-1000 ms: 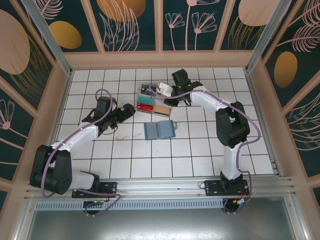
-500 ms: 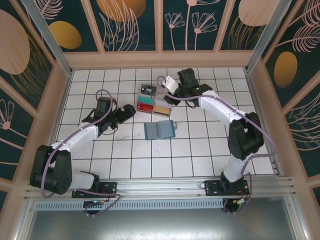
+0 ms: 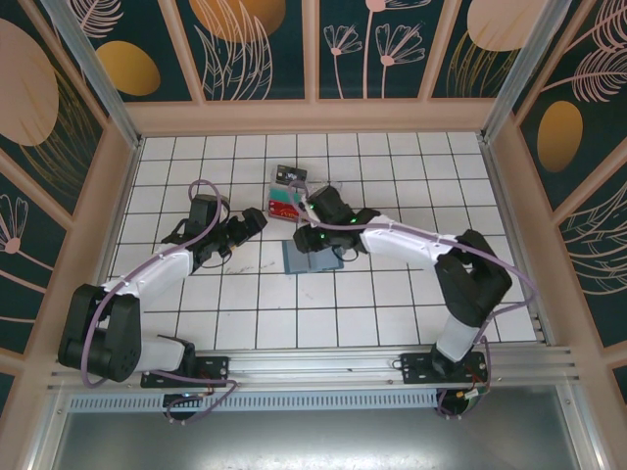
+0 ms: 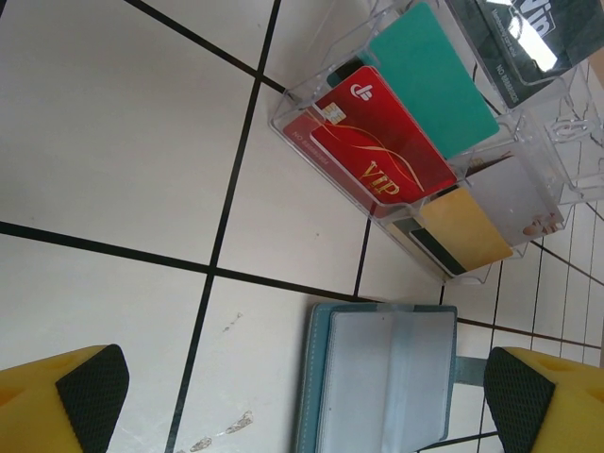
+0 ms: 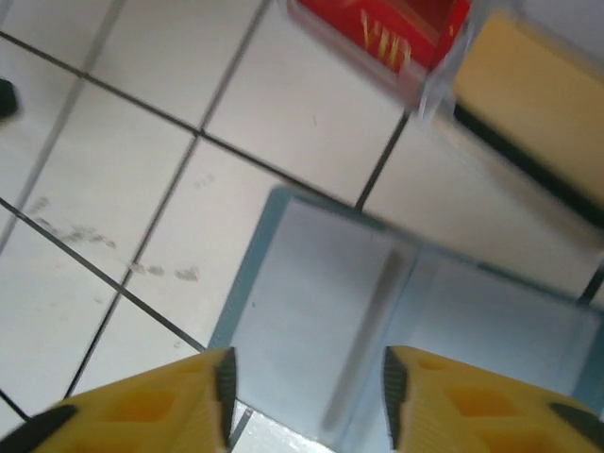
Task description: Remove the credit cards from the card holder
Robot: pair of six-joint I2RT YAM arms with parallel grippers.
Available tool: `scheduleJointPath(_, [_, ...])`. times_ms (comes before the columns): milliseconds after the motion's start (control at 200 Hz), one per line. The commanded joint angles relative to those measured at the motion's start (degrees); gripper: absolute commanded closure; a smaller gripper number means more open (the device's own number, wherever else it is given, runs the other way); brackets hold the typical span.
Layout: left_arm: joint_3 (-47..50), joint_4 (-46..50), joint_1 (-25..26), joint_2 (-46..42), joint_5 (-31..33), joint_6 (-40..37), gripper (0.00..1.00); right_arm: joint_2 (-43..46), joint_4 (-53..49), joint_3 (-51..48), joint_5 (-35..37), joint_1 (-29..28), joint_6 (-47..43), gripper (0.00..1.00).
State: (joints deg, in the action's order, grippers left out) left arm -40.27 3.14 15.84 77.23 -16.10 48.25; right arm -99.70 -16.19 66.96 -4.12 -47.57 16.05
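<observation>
The top camera sits high above and behind the arm bases. It looks down and forward over the whole table, from far off.

The left wrist camera is low and close. It looks out between the spread tips of the left gripper, with the wallet just ahead and the tray holding the red card beyond.

The right wrist camera looks almost straight down from very near, and its picture is blurred. The wallet lies just past the parted tips of the right gripper, with the red card farther ahead.

All three views share the wallet and the red card.
</observation>
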Motion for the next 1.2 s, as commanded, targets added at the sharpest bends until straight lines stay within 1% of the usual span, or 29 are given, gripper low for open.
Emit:
scheduleJointPath(0, [0.80,-1.55,-0.28,-0.50,-0.95,0.62,0.01,-2.79,-2.87,-0.05,7.22,-2.09,6.10,0.45])
scheduleJointPath(45, [0.89,-1.64,-0.31,-0.50,-0.95,0.64,0.01,-3.74,-3.61,0.18,7.94,-2.66,6.31,0.41])
scheduleJointPath(100, [0.90,-1.73,-0.28,-0.46,-1.03,0.72,0.01,-5.00,-4.38,0.53,8.57,-2.88,6.71,0.38])
scheduleJointPath(315, [0.23,-1.99,-0.30,0.46,-1.98,1.10,0.01,-8.39,-6.92,0.63,12.66,-2.66,7.83,0.36])
scheduleJointPath(390, [-0.03,-2.30,-0.28,0.90,-2.73,1.24,0.01,-9.12,-7.32,0.46,12.91,-2.22,7.94,0.36])
scheduleJointPath(455, [-0.03,-2.99,-0.20,1.23,-3.70,1.57,0.02,-9.83,-7.20,-0.02,13.04,-1.93,8.19,0.38])
scheduleJointPath(666, [1.54,-6.74,0.02,2.05,-7.19,4.36,0.14,-11.59,-7.01,-1.48,12.85,-1.06,8.38,0.50])
scheduleJointPath(776, [1.78,-8.28,1.19,3.12,-8.58,5.39,0.20,-10.99,-5.82,-2.95,11.79,-0.51,8.47,0.51])
scheduleJointPath(866, [1.02,-8.97,3.13,4.64,-9.38,5.78,0.24,-10.56,-4.71,-4.05,10.45,-0.09,8.17,0.51])
scheduleJointPath(1061, [-1.34,-12.83,9.01,10.75,-11.58,7.50,0.35,-9.32,-2.10,-6.03,7.94,0.54,7.76,0.50])
scheduleJointPath(1196, [-1.22,-15.88,10.67,14.26,-12.49,9.39,0.45,-8.02,0.07,-7.66,5.41,1.40,8.36,0.51])
